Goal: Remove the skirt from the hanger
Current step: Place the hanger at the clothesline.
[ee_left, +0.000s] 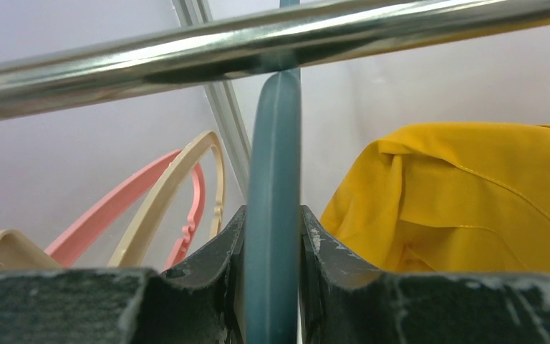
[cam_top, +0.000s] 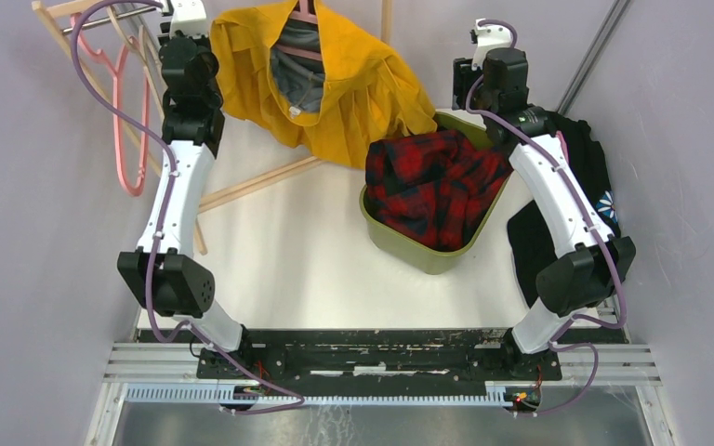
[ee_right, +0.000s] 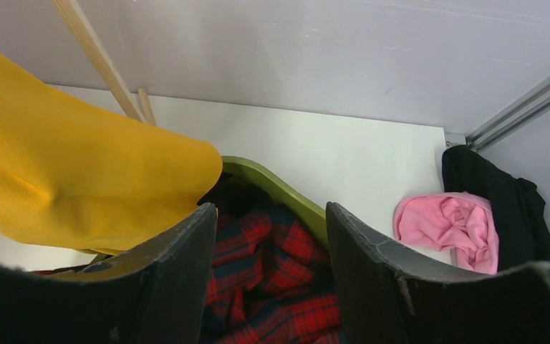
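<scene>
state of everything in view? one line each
left pincer: shut on blue-grey hanger
blue-grey hanger: on metal rail, clamped
right pincer: open, empty
yellow skirt: hanging, not yet off
plaid garment: heaped in green basket
pink hanger: hanging, bare

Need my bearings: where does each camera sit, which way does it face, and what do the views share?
Top: above and behind the arms, looking down at the table, yellow skirt and green basket; both arms show.
Left wrist: on the left arm, looking up past the left gripper, shut on a blue hanger under the metal rail.
Right wrist: on the right arm, looking across the basket; the open right gripper shows.
Shared: the yellow skirt is in all three.
</scene>
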Motion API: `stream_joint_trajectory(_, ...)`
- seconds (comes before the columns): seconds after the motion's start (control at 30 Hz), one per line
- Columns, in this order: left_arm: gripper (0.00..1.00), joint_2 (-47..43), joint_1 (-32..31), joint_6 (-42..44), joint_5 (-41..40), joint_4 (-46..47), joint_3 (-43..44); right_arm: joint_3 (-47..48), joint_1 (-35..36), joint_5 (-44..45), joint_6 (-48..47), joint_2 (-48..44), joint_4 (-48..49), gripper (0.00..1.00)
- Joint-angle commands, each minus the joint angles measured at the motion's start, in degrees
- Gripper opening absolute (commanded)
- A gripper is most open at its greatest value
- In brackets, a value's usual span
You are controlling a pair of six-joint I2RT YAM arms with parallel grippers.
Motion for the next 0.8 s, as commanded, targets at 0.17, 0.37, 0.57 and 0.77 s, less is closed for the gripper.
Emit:
stream_joint_trajectory(0.17,0.03,1.4,2.6,-6.0,2.4,5.2,4.7,1.5,-0.9,0.0,0.3,0.2,2.1,0.63)
stream_joint_trajectory(0.37,0.03,-0.5,3.0,-6.3,3.2,4.7,-1.8,0.5,-1.0,-0.1,0.6,-0.6,2.0,0.63)
stream_joint_trajectory(0.57,0.03,-2.3,3.3,-6.4,3.0,2.8,-6.7,0.3,-1.0,-0.4,1.0,-1.5,1.7,0.63)
stream_joint_trajectory(0.77,0.03,-3.2,3.4,-7.9,4.1,1.0,-8.3,-2.1,-1.3,0.0,0.7,-3.4,1.9,0.63)
